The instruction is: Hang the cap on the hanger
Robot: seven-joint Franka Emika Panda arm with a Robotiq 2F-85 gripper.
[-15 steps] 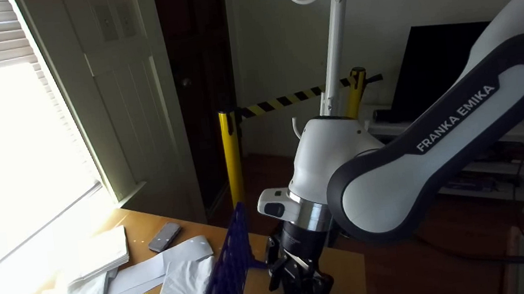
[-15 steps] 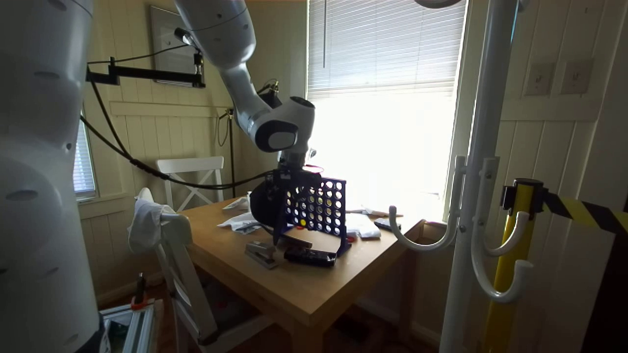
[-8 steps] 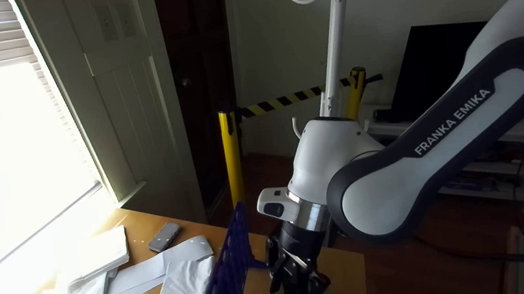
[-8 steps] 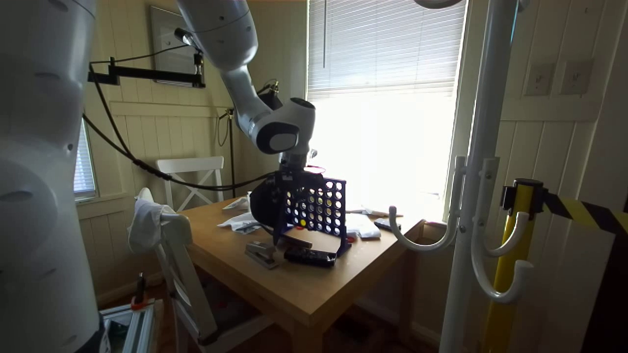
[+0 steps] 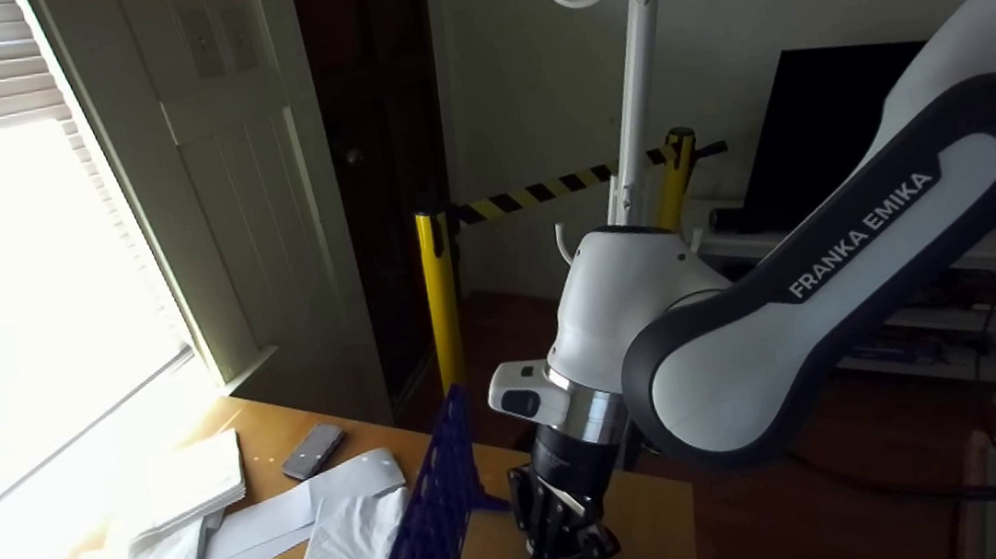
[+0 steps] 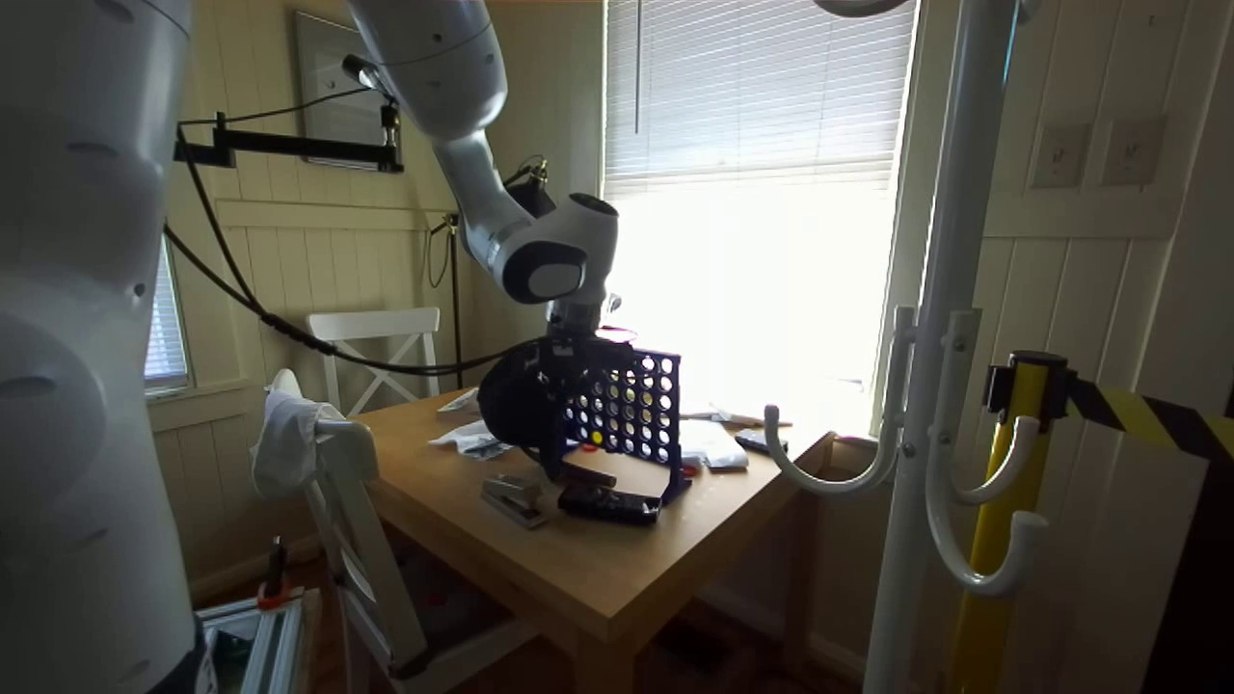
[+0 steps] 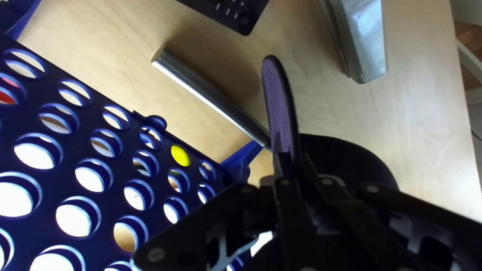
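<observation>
The black cap (image 6: 519, 397) shows beside the blue game board in an exterior view, apparently just above the table. In the wrist view its dark dome (image 7: 350, 158) lies to the right, and a purple-faced flap with a black edge (image 7: 280, 109), apparently its brim, stands up between the fingers. My gripper (image 7: 295, 165) is closed on this flap; dark shadow hides the exact contact. The gripper (image 5: 564, 555) points down over the table in an exterior view, the cap at its tips. The white hanger (image 5: 640, 89) rises behind the arm there, and its pole (image 6: 950, 222) and curved hooks stand right of the table.
The blue game board (image 7: 94, 169) stands close beside the gripper. A metal rod (image 7: 211, 96), a black remote (image 6: 609, 503) and a stapler (image 6: 514, 499) lie near it on the table (image 6: 617, 569). A yellow post (image 6: 1012, 482) is beside the hanger. A white chair (image 6: 362, 540) adjoins the table.
The gripper's fingers have closed on the cap. The cap has tilted and shifted a little, showing larger and further left in an exterior view. The arm has barely moved.
</observation>
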